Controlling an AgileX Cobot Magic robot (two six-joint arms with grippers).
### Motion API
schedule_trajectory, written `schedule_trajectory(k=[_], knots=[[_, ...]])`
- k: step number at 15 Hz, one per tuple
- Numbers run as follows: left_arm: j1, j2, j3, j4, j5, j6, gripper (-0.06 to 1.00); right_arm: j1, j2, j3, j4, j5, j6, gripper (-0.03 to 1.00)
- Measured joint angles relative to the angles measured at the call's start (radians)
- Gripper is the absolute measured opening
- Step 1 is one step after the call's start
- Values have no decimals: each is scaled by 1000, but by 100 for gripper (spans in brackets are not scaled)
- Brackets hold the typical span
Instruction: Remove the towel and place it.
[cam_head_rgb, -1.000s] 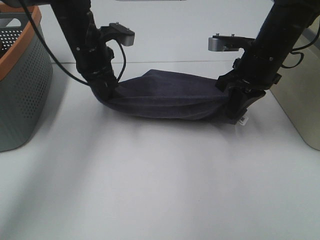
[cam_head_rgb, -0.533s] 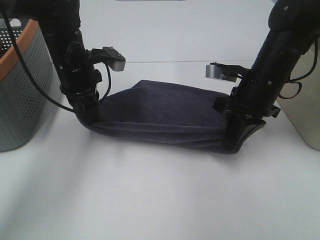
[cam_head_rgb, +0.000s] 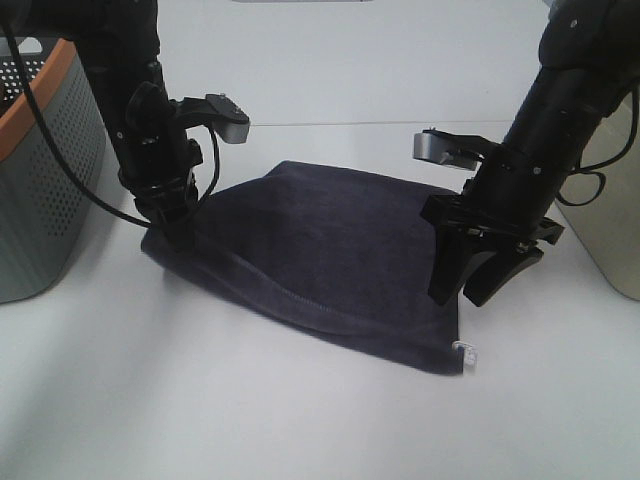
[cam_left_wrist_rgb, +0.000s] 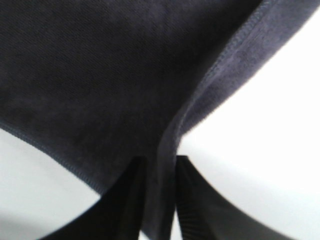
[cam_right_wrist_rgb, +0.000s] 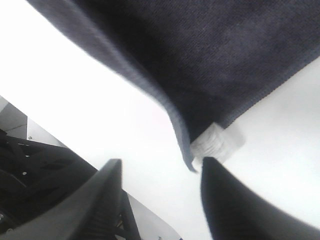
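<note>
The dark navy towel (cam_head_rgb: 320, 255) lies spread on the white table, its hem toward the front and its small white tag (cam_head_rgb: 463, 350) at the front right corner. My left gripper (cam_head_rgb: 180, 232) is shut on the towel's left corner; the left wrist view shows the hem fold (cam_left_wrist_rgb: 165, 145) pinched in my left gripper (cam_left_wrist_rgb: 160, 200). My right gripper (cam_head_rgb: 472, 290) is open and empty just above the towel's right edge. In the right wrist view my right gripper (cam_right_wrist_rgb: 165, 200) hangs open above the towel corner (cam_right_wrist_rgb: 210, 50) and its tag (cam_right_wrist_rgb: 216, 142).
A grey perforated basket with an orange rim (cam_head_rgb: 40, 170) stands at the left edge. A beige box (cam_head_rgb: 610, 210) stands at the right edge, close behind my right arm. The white table (cam_head_rgb: 300, 420) stretches toward the front.
The towel hung stretched between both grippers. Both came down, the right gripper opened and let its corner go, and the towel now lies spread on the table.
</note>
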Motion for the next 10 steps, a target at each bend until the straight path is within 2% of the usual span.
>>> schedule_trajectory(k=[1,2,3,6,10], knots=[[0,-1,0,0,0,4,55,0,0,0,-2,2,44,71],[0,-1,0,-11,0,4,68,0,0,0,-2,7,52,74],[0,-1,0,-29,0,3,75,0,0,0,-2,10,58,76],[0,-2,-9,-71,0,1,79,0,0,-19,-4,37,77,76],[0,-20,-143,-75,-1,-118,80,0,-11,-146,-3,45,116,76]])
